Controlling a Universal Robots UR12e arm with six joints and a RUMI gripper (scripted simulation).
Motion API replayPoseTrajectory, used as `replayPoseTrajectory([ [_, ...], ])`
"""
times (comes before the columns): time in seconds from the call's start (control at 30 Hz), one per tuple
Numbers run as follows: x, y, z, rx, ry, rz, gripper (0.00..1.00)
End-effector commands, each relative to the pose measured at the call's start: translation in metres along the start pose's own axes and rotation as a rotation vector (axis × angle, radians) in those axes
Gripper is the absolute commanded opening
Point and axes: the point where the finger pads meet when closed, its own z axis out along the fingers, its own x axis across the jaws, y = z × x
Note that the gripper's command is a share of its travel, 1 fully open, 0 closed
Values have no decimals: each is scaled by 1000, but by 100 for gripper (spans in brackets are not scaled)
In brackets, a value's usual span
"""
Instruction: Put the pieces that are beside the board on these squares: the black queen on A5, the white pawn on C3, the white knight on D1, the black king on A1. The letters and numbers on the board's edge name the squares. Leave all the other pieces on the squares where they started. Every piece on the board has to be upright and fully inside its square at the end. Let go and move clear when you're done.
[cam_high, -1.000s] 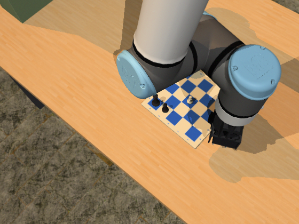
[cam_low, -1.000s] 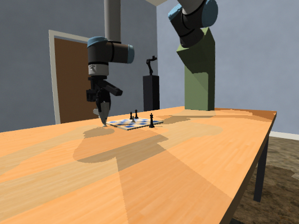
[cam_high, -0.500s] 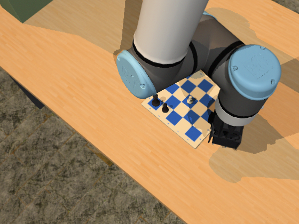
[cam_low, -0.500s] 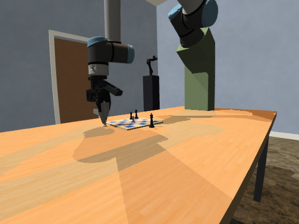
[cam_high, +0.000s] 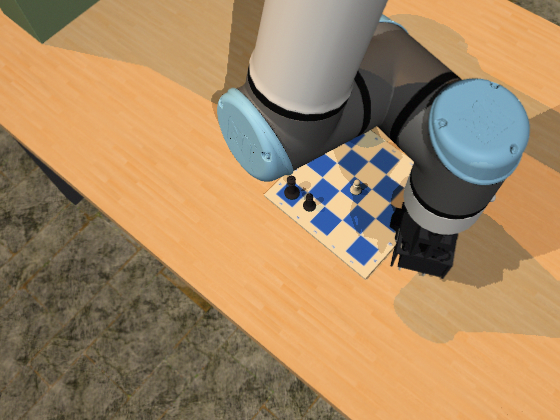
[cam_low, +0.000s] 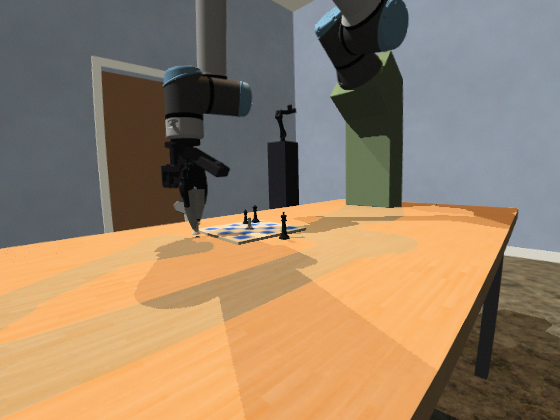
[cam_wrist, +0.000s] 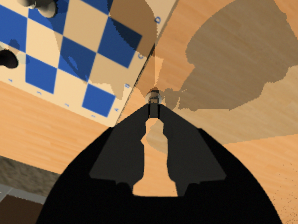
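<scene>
Black queen (cam_high: 292, 188) (cam_low: 255, 214) seen upright on A5; black pawn (cam_high: 309, 202) (cam_low: 245, 217) (cam_wrist: 8, 59) upright beside it on A4. White pawn (cam_high: 356, 187) (cam_low: 249, 224) (cam_wrist: 42, 6) placed on C3, upright. Black king (cam_low: 284, 227) standing on the worktop (cam_high: 200, 215) (cam_low: 320, 320), just beside the board (cam_high: 366, 273) (cam_low: 240, 243) (cam_wrist: 107, 120). Claw (cam_high: 396, 261) (cam_low: 196, 230) (cam_wrist: 153, 105) lowered near the A1 corner, off the board; its tips are clenched on a small piece, apparently the white knight (cam_low: 196, 233) (cam_wrist: 153, 94), though its shape is poorly shown. A1 and D1 are not yet filled by king and knight.
</scene>
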Motion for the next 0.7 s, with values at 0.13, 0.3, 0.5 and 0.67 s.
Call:
replayPoseTrajectory([
  [0.13,1,0,-30,-1,1,0,0],
  [0.3,1,0,-65,-1,1,0,0],
  [0.5,1,0,-91,-1,1,0,0],
  [0.67,1,0,-94,-1,1,0,0],
])
